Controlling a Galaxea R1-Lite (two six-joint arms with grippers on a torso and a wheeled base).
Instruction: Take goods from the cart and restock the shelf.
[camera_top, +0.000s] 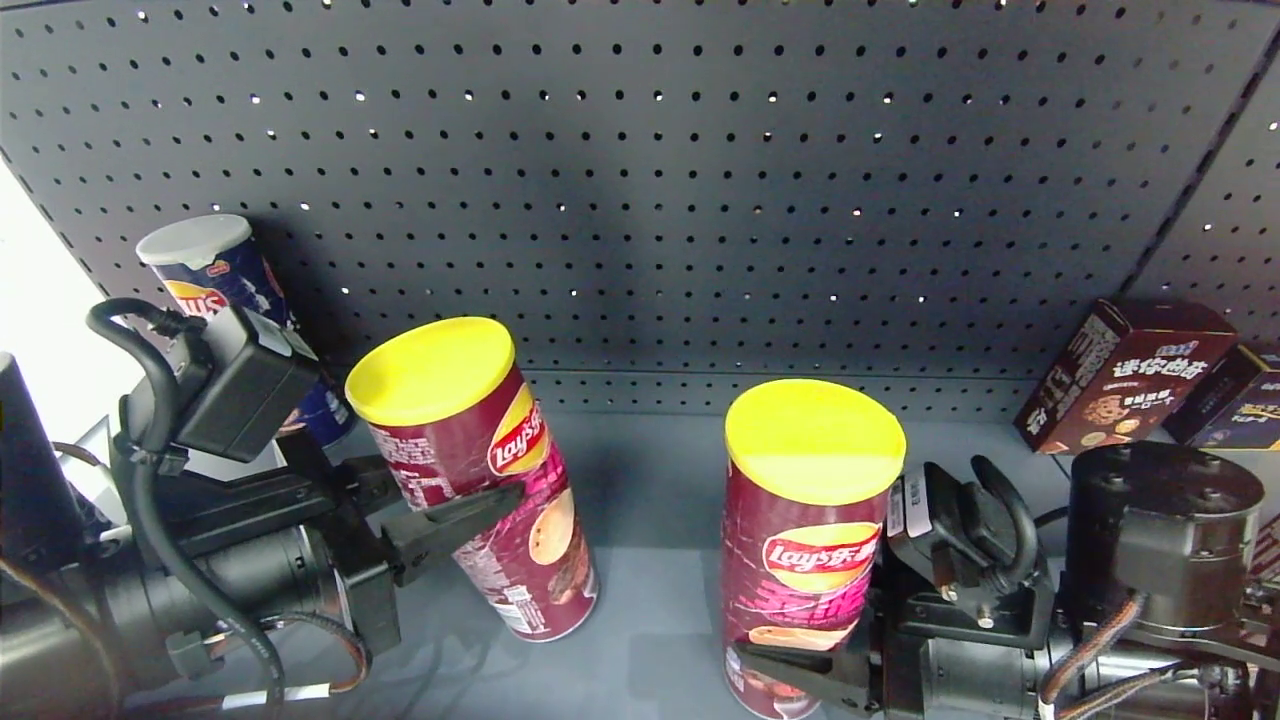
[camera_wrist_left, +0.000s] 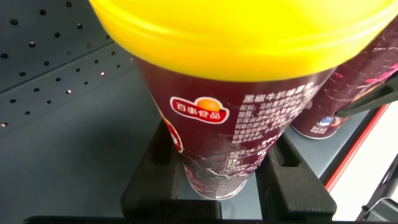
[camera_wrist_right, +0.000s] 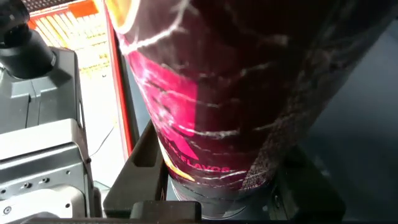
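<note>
Two maroon chip cans with yellow lids are over the grey shelf floor (camera_top: 650, 500). The left can (camera_top: 470, 470) leans to the left, and my left gripper (camera_top: 480, 505) is shut on its middle. Seen from the left wrist, this can (camera_wrist_left: 249, 124) sits between the black fingers (camera_wrist_left: 155, 180), with the other can (camera_wrist_left: 323, 121) beyond it. The right can (camera_top: 810, 540) stands upright near the shelf's front, with my right gripper (camera_top: 790, 655) shut on its lower part. The right wrist view has that can (camera_wrist_right: 236, 93) between its fingers (camera_wrist_right: 140, 168).
A blue chip can (camera_top: 215, 270) stands at the back left against the dark pegboard (camera_top: 640, 200). Brown snack boxes (camera_top: 1120, 375) lean at the back right. Bare shelf floor lies between and behind the two maroon cans. The shelf's red front edge (camera_wrist_right: 118, 81) runs beside the right can.
</note>
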